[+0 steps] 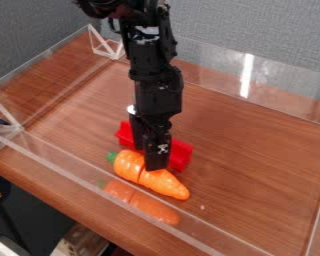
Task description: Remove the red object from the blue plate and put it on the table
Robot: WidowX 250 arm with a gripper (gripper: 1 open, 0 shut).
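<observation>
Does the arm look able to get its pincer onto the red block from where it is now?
Probably yes: the pincer is already down at the red block, with nothing seen above it but the arm. The carrot lies close in front, so it might get nudged.

Black segmented robot arm [152, 80], boxy servo-like joints, small pale marks (screws or lettering, too small to tell).
</observation>
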